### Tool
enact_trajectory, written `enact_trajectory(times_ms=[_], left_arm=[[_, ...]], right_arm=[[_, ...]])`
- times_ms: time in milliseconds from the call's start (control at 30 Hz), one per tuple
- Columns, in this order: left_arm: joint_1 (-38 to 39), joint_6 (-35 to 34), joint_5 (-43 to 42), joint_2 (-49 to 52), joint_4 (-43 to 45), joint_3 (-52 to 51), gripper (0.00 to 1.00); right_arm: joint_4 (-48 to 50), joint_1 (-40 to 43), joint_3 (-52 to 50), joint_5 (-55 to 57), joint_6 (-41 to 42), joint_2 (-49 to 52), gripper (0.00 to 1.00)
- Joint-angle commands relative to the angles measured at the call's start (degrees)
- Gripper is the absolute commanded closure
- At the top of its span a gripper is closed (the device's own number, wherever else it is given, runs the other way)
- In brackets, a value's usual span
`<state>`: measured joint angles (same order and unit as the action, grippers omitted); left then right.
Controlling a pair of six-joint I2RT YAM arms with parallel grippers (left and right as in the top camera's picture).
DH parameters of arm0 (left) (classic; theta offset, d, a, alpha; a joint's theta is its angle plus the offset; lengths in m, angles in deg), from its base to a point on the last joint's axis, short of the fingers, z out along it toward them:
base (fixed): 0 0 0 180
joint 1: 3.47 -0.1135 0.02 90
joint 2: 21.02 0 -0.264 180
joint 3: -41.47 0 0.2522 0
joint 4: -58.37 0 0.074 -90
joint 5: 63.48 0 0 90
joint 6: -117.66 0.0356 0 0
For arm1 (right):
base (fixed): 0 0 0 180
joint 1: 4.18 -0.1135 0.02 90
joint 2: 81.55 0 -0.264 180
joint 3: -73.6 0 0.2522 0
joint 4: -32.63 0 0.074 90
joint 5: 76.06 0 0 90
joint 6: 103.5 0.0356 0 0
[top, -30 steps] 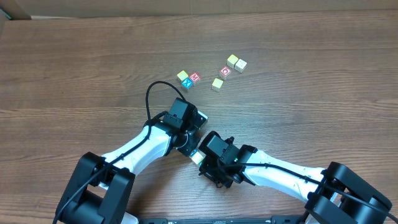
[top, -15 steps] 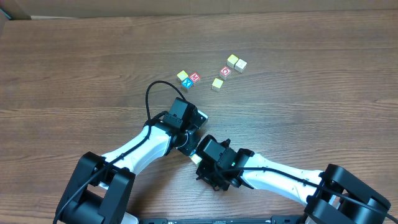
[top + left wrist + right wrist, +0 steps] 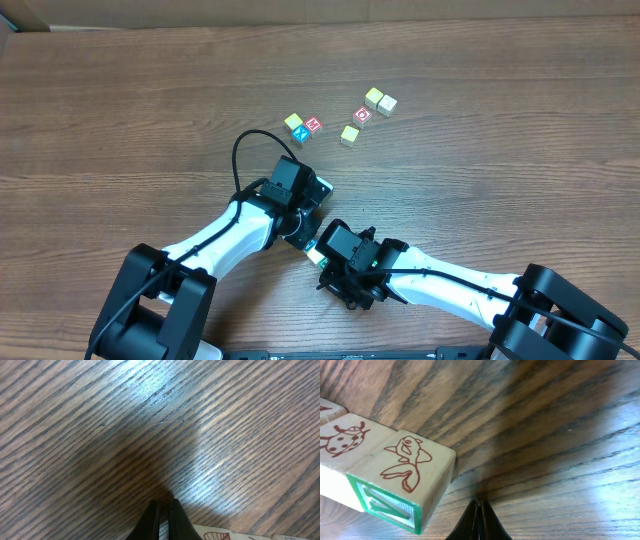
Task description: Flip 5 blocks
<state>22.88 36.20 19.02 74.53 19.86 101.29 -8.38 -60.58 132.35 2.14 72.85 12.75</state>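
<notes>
Your left arm (image 3: pixel 235 225) and right arm (image 3: pixel 440 280) both bend in and meet low at the middle of the desk (image 3: pixel 120 100). Your left fingers (image 3: pixel 151 520) are pressed together and hold nothing, with their tips down by bare wood. Your right fingers (image 3: pixel 471 525) are pressed together too, and empty. A fish block (image 3: pixel 405 467) sits at their 10 o'clock, right beside a ladybug block (image 3: pixel 342 440). More blocks (image 3: pixel 349 135) lie toward 10 o'clock.

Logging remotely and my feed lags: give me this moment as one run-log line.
left gripper: shut, empty | right gripper: shut, empty, near fish block | fish block: beside ladybug block
</notes>
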Motion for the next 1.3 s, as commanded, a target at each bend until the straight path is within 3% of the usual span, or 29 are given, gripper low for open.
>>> enact_trajectory(times_ms=[0, 1267], left_arm=[[-2.3, -0.9, 6.4, 4.9, -0.6, -3.7, 0.96], [-4.9, -0.9, 4.8, 4.9, -4.3, -3.7, 0.96]], right_arm=[[-0.7, -0.3, 1.0, 1.7, -0.3, 0.2, 0.96], [1.0, 1.8, 1.0, 6.2, -5.6, 0.2, 0.96]])
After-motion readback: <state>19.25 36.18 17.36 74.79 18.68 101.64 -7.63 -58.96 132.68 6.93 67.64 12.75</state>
